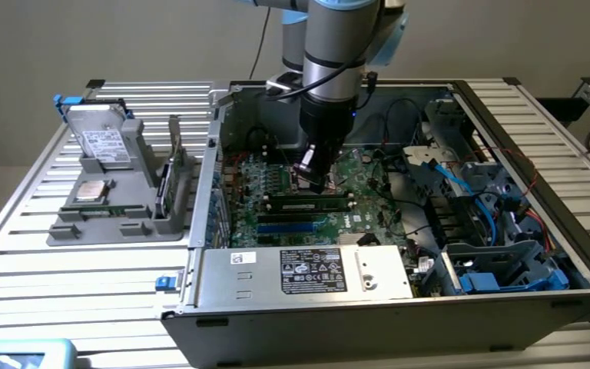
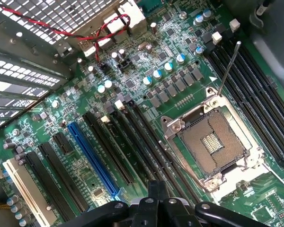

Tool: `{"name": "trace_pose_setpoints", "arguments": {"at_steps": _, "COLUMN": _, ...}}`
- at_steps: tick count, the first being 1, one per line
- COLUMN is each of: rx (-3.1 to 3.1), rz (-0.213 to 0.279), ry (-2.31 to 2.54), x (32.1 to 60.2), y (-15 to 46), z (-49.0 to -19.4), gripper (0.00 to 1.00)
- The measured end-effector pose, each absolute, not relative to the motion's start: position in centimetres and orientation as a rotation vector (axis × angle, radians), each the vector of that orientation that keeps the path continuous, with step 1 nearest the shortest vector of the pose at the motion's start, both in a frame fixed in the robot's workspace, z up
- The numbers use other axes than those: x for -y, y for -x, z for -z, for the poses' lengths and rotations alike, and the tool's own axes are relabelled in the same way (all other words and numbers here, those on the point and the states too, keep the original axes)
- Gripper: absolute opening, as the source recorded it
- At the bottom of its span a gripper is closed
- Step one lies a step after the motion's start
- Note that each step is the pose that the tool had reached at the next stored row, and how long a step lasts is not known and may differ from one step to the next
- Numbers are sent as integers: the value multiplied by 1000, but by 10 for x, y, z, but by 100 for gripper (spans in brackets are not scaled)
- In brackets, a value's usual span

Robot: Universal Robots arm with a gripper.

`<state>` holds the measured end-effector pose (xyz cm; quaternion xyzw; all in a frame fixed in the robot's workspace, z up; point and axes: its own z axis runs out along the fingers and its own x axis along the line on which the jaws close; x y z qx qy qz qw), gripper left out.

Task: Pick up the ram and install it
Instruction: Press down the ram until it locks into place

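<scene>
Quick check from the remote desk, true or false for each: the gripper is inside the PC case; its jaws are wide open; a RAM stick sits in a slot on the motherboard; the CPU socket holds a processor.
1. The gripper is inside the PC case, over the motherboard. True.
2. Its jaws are wide open. False: they are shut.
3. A RAM stick sits in a slot just below the gripper. True.
4. The CPU socket holds a processor. False: it is empty, contacts exposed.

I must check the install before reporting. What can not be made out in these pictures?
Exterior view: whether the ram sits fully in its slot; too small.
Exterior view: whether the gripper touches it; its own body hides the contact.
Wrist view: gripper cut by the edge.
</scene>
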<state>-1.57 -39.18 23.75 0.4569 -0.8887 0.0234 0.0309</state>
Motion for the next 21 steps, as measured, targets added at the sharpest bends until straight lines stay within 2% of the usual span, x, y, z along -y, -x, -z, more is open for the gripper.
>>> {"name": "trace_pose_setpoints", "arguments": {"at_steps": 21, "rx": 2897, "rz": -93, "ry": -1139, "x": 392, "y": 16, "z": -239, "gripper": 11}}
